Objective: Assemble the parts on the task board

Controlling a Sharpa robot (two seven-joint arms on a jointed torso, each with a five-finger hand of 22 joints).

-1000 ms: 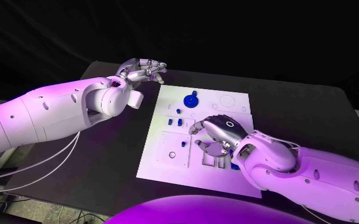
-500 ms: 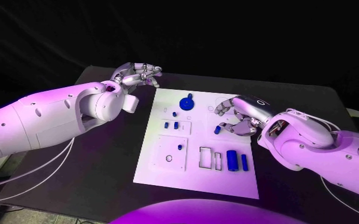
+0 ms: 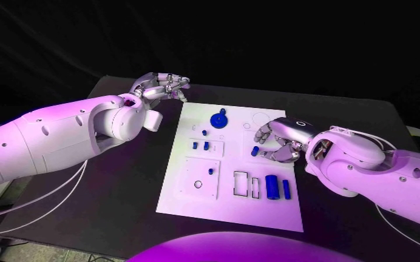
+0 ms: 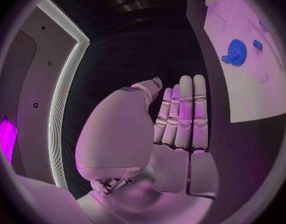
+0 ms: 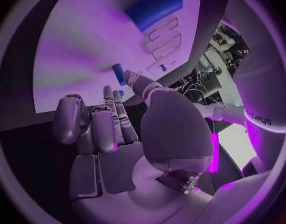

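On the black tabletop (image 3: 105,195) the white board (image 3: 229,204) is lying centred. The left hand (image 3: 162,86) is idling empty, fingers together, beyond the board's far left corner. The right hand (image 3: 281,139) has been lowering near the right edge, reaching for a small blue part (image 3: 255,151), suggesting grasping is next.

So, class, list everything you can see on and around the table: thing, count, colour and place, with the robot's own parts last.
Table: one, black, under everything.
Task board: one, white, middle of the table.
Round part: one, blue, at the board's far end.
Small parts: a few, blue, left half of the board, below the round part.
Cylinder parts: two, blue, side by side near the board's right edge.
Separate small part: one, blue, at the right hand's fingertips.
Left hand: silver, beyond the board's far left corner, holding nothing.
Right hand: silver, over the board's right side, reaching for the separate small part.
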